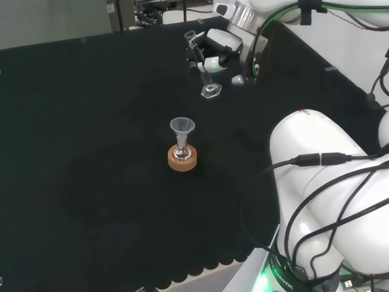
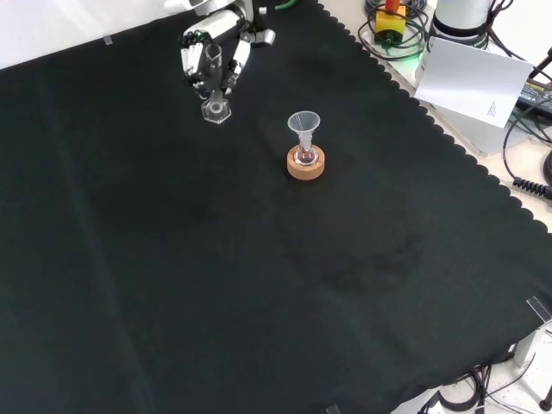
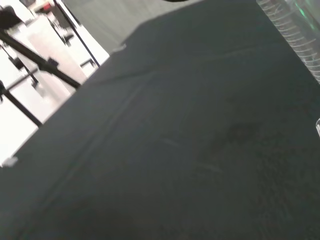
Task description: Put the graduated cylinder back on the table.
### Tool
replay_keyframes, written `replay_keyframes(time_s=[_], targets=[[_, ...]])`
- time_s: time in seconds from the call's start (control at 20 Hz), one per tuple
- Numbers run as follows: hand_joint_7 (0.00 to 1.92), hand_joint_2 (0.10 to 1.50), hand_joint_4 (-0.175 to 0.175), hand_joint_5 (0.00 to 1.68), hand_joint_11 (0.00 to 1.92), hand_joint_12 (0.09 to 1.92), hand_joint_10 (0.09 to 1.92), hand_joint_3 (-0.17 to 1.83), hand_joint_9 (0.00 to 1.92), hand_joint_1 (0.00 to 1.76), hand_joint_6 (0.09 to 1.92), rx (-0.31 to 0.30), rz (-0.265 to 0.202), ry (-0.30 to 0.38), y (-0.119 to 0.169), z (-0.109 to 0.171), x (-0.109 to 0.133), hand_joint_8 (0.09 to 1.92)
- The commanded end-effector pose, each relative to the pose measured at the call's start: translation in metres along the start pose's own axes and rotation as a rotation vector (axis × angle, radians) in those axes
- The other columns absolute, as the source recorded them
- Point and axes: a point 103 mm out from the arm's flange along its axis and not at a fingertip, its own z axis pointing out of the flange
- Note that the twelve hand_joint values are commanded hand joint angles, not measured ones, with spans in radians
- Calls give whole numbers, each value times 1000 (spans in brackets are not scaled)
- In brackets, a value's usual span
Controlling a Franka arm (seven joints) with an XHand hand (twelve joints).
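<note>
In the front view the hand [image 2: 207, 52] sits at eleven o'clock on the black cloth [image 2: 172, 259], fingers curled around the upright graduated cylinder [image 2: 214, 86], whose hexagonal base hangs well above the cloth. A funnel [image 2: 304, 126] tops a flask on a cork ring [image 2: 306, 166] at its four o'clock.

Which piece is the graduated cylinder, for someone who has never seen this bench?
Start from the black cloth and find the cork ring with a funnel above it, near the middle. In the front view, go up and left to the robot hand. The graduated cylinder is the tall clear tube within its fingers; unlike the funnelled piece, it has a flat hexagonal foot.
</note>
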Motion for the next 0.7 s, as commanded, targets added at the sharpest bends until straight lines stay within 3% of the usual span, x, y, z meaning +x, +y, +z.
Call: replay_keyframes(time_s=[0.05,0.7], targets=[[953,1139,-175,923,1194,753,135,0,1355,1251,1094,-53,-18,85,22,23,-9,1076],[943,1142,-175,915,1187,756,128,1,1346,1249,1106,-116,-38,160,45,63,-17,1088]])
